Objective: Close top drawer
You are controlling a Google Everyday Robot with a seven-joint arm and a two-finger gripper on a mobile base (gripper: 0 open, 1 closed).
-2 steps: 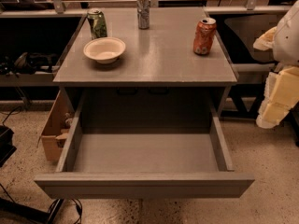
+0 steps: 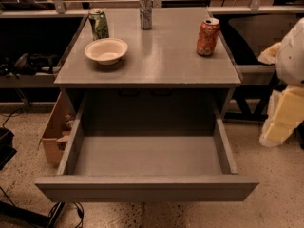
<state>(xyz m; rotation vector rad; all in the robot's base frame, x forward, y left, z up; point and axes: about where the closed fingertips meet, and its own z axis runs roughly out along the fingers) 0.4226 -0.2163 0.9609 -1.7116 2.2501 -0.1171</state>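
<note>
Right of the pulled-out top drawer (image 2: 147,187), the gripper (image 2: 279,125); bowl (image 2: 106,50) on tabletop (image 2: 164,61).

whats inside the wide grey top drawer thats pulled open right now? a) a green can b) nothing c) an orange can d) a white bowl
b: the wide shallow grey top drawer shows only bare floor; the round white bowl sits on the grey cabinet top, and the gripper hangs at the right edge, apart from it.
</note>
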